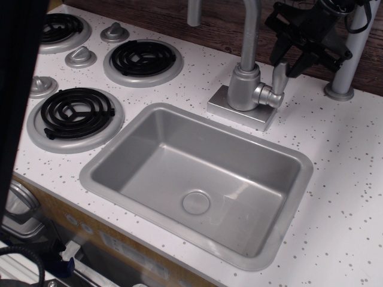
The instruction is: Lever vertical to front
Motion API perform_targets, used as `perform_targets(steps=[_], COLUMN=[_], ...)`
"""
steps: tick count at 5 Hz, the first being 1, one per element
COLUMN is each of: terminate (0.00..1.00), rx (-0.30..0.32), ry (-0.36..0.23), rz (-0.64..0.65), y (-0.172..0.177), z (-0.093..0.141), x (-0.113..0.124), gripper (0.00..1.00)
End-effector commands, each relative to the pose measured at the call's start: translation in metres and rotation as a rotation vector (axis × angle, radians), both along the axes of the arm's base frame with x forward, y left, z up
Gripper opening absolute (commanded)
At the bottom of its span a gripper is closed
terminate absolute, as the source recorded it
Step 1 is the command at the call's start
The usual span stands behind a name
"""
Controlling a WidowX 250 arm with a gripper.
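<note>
The lever [278, 81] is a silver-grey paddle on a round stub on the right side of the faucet body [244, 88]. It stands upright. My black gripper [286, 60] comes down from the upper right. Its fingers [297, 63] straddle the lever's top end, one on each side, and the tip of the lever shows between them. The jaws look open around it; I cannot see firm contact.
The faucet's tall spout pipe [251, 30] rises just left of the gripper. A grey post [346, 60] stands on the counter to the right. The sink basin [119, 156] lies in front. Stove burners [142, 58] and round knobs [81, 57] are at the left.
</note>
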State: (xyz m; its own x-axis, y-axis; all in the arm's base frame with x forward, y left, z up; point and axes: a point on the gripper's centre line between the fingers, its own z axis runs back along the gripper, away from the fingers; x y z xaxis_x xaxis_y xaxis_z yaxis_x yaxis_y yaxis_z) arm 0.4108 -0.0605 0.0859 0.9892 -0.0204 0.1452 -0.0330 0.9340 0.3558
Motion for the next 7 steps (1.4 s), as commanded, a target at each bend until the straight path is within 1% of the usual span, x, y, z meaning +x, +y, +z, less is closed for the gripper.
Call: perform_targets(steps=[1,2,3,5,6,7], terminate=[0.00,0.00,0.00,0.00,0.00,0.00], rx=[-0.054,-0.108,-0.151,-0.163,-0.137,-0.097], ry=[0.056,0.085,0.095,0.087,0.090,0.079], rz=[0.068,0.087,0.100,0.106,0.125,0.184], y=[0.008,0.012,0.015,0.015,0.012,0.009], z=[-0.002,-0.015,-0.026,-0.029,-0.019,-0.005], x=[-0.016,-0.019,-0.022,-0.025,-0.030,-0.044], gripper=[0.00,0.00,0.00,0.00,1.00,1.00])
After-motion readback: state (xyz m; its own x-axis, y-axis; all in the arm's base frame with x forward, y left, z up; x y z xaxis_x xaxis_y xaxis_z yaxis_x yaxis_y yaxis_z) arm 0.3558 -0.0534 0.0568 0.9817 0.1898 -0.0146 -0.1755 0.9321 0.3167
